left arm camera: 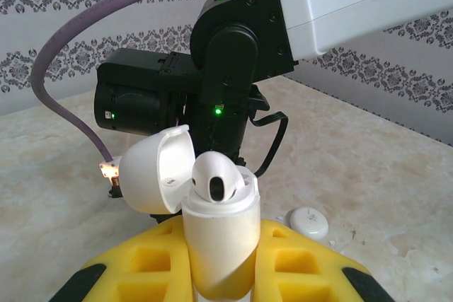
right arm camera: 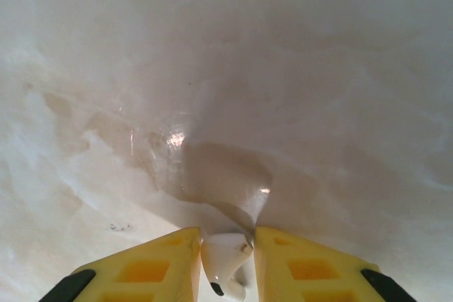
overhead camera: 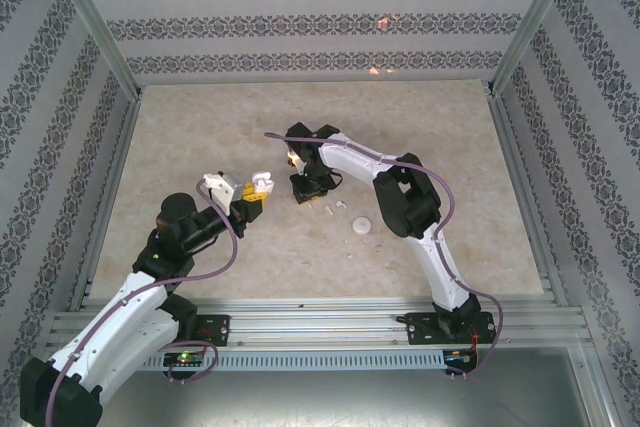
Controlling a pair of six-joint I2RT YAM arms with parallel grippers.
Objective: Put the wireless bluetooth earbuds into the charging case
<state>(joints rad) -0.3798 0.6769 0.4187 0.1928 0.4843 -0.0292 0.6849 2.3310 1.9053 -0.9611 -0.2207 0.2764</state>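
The left pincer [left arm camera: 221, 237] is seen clamped on a small glossy white plastic charging case [left arm camera: 216, 210], which is held above the marbled beige bench [overhead camera: 200, 137]. In the left wrist view the rounded hinged lid [left arm camera: 152, 175] is thrown back and the mouth of the case is turned toward the right arm. One short-stemmed white plastic earbud [left arm camera: 212, 176] is seated in one socket; the socket beside it is judged to be free, though its inside is hidden.

Further right, the right pincer [right arm camera: 226, 235] is pointed down close to the bench, and a second white plastic earbud [right arm camera: 226, 256] lies between its yellow fingers [right arm camera: 166, 259], which are still closing on it. The long axis of that earbud appears to run along the fingers, its dark-tipped end toward the wrist; which end is the stem cannot be told.

The coming move is judged to turn on one relation: in the overhead view the case [overhead camera: 258, 184] lies just to the left of the right pincer [overhead camera: 303, 187], so a lift and a short carry leftward are called for, with the stem lined up on the open socket.

To the right again, two tiny white pieces [overhead camera: 328, 210] and a round white disc [overhead camera: 360, 226] are left on the bench.
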